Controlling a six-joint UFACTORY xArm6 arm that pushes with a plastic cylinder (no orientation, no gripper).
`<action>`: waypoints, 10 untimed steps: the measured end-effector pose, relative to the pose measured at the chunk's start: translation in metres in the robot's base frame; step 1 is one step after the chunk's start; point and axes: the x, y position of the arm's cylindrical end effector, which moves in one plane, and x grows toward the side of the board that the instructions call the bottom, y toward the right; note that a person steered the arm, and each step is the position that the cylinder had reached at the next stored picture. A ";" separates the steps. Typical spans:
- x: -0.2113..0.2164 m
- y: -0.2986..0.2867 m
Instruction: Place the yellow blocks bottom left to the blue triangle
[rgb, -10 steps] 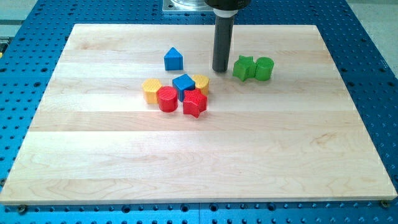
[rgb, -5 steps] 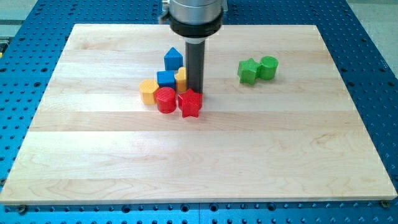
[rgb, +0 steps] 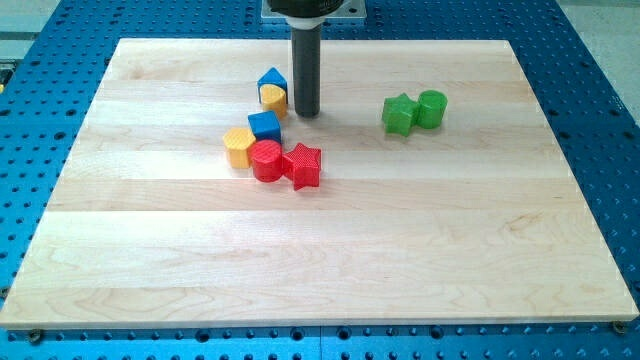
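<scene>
The blue triangle block stands near the view's top centre. A small yellow block touches its lower front. My tip is just to the right of that yellow block, close beside it. A second yellow block, hexagon-like, lies lower left, touching a blue cube and a red cylinder. A red star touches the red cylinder on its right.
A green star and a green cylinder sit together at the view's right. The wooden board lies on a blue perforated table.
My tip moved left into the cluster, then up toward the view's top. The small yellow block was pushed up against the blue triangle. The blue cube shifted left.
</scene>
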 end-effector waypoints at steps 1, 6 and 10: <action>0.000 -0.044; 0.078 -0.050; 0.099 -0.068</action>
